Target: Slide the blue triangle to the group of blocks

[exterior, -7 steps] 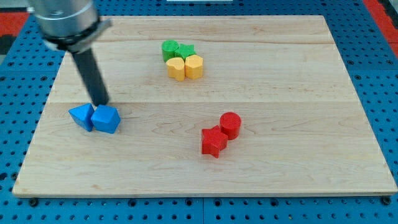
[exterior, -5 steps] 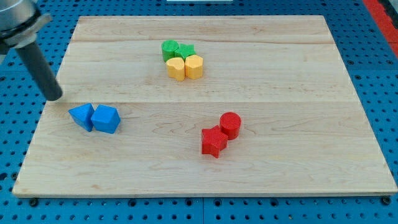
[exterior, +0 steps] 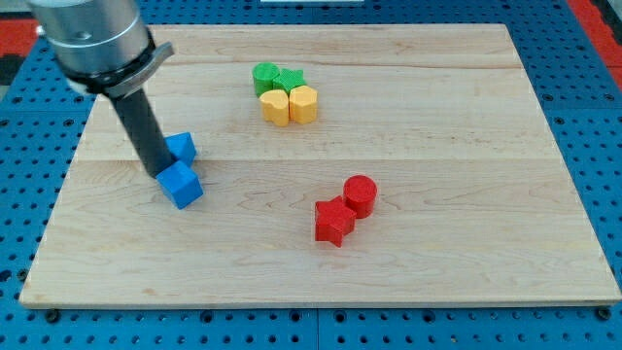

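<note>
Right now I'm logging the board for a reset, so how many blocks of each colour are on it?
Blue: 2, the upper blue block and the lower blue block, both beside my tip
Green: 2
Yellow: 2
Red: 2
Total: 8

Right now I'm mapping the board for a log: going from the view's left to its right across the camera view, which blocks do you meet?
Two blue blocks at my tip → green blocks above yellow blocks → red star block → red cylinder block.
</note>
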Robot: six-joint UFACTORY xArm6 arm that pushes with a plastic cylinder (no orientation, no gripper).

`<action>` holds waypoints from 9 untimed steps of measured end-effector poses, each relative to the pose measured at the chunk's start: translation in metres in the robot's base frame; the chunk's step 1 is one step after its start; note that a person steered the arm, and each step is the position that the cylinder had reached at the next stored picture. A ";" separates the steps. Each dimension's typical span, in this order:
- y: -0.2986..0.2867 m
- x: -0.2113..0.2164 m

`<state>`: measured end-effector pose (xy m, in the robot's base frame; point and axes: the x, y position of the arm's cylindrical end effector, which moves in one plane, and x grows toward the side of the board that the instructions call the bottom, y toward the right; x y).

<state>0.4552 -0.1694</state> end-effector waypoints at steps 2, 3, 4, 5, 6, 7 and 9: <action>0.019 -0.051; 0.005 -0.070; 0.004 -0.086; 0.020 -0.096; 0.036 -0.097; 0.031 -0.082; 0.067 -0.078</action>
